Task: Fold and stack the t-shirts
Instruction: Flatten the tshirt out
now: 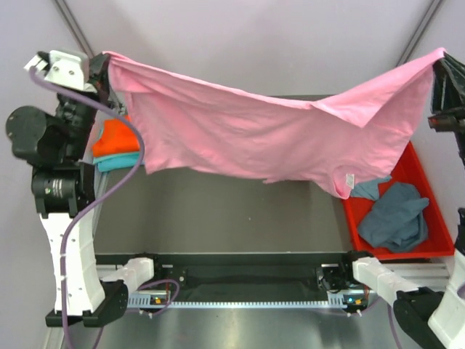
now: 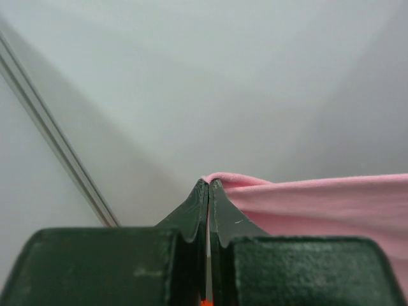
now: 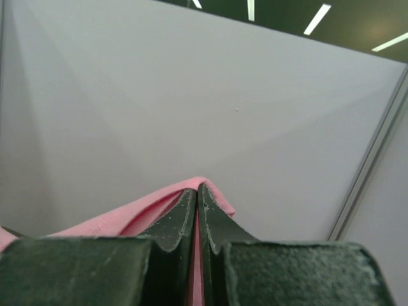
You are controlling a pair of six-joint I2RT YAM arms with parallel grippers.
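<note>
The top camera looks down on the pink t-shirt [image 1: 276, 138] from behind me. My wrist cameras sit close behind my left claw [image 2: 208, 186] and right claw [image 3: 196, 189], sharing its corners.

Large pink t-shirt [image 1: 269, 138] hangs spread in the air, one corner pinched in the left jaws, the far corner in the right jaws. Its middle sags, with a white label low toward the right jaws. Orange t-shirt [image 1: 112, 138] lies folded on teal t-shirt [image 1: 112, 163], under the left jaws. Grey-blue t-shirt [image 1: 396, 218] lies crumpled below the right jaws.
</note>
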